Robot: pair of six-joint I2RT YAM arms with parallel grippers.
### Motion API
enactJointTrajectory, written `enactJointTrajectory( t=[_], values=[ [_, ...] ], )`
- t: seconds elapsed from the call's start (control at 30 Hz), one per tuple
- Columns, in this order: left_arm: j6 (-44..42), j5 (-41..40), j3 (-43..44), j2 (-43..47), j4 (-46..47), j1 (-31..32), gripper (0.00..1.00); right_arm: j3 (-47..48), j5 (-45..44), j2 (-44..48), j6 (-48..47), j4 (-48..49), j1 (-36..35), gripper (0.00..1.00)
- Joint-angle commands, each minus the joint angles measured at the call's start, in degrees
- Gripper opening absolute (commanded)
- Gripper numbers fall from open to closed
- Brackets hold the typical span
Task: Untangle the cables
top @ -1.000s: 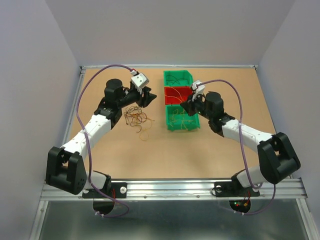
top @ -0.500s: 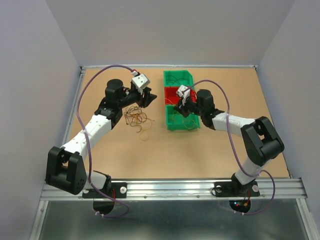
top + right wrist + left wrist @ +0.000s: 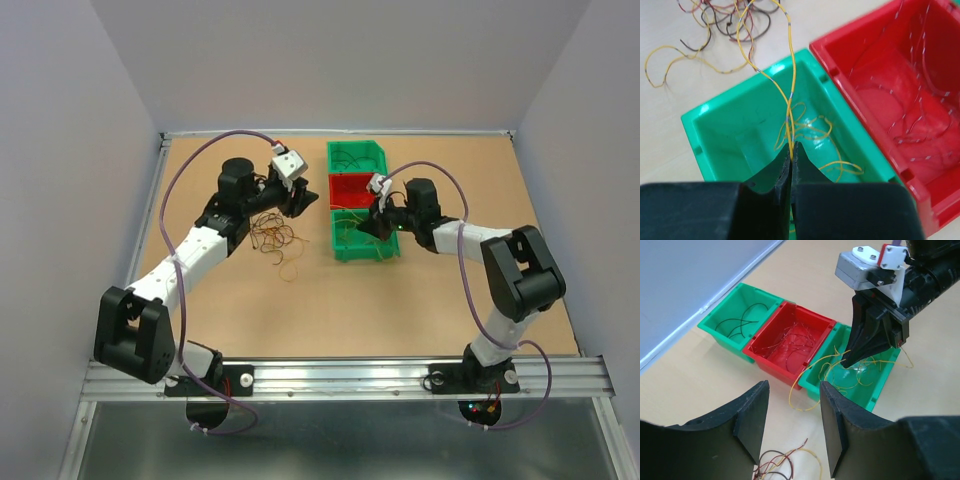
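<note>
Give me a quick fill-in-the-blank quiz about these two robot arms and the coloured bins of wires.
1. The right pincer is shut on a thin wire whose colour is ____.
2. The left pincer, holding nothing, stands ____.
3. The middle bin of the three is coloured ____.
4. The far green bin holds wires coloured ____.
Missing words: yellow; open; red; black.

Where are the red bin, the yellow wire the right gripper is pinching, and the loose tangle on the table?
red bin [image 3: 775, 366], left wrist view, near outer wall
yellow wire [image 3: 794, 75], right wrist view, straight middle stretch
loose tangle [image 3: 272, 233], top view, its middle
</note>
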State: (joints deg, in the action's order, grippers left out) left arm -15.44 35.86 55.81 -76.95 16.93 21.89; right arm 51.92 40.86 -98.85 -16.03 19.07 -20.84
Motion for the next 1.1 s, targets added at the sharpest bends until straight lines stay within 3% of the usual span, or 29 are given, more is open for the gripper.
enactJointTrajectory(
  t=[0.0,0.17,0.27,0.37,0.6,0.77,1.07],
  values=[
    [-2.0,-0.7,3.7,-2.0,-0.8,1.5,0.56,2.6,0.5,-1.3,4.6,-6.4,0.6,0.01],
    [-3.3,-2.2,4.5,-3.6,-2.0,2.5,0.56,4.6,-4.6,-2.3,6.0,-11.8,0.5,0.00],
    [-3.7,-3.2,4.8,-4.1,-2.3,2.7,0.56,8.1,-13.9,-5.0,6.2,-16.9,0.6,0.01],
    [-4.2,-3.8,5.3,-4.8,-3.0,3.2,0.56,13.5,-15.6,-8.9,5.1,-23.8,0.5,0.01],
    [-4.7,-5.8,6.6,-6.6,-4.4,3.9,0.55,16.5,-19.4,-12.5,5.1,-27.5,-0.2,0.02],
    [-4.5,-6.9,7.2,-8.0,-4.9,4.1,0.55,17.7,-25.5,-12.0,4.6,-29.4,-3.1,0.03],
    [-4.1,-8.7,10.5,-15.5,-6.3,4.9,0.53,19.8,-28.4,-11.0,6.2,-30.1,-10.1,0.04]
  ],
)
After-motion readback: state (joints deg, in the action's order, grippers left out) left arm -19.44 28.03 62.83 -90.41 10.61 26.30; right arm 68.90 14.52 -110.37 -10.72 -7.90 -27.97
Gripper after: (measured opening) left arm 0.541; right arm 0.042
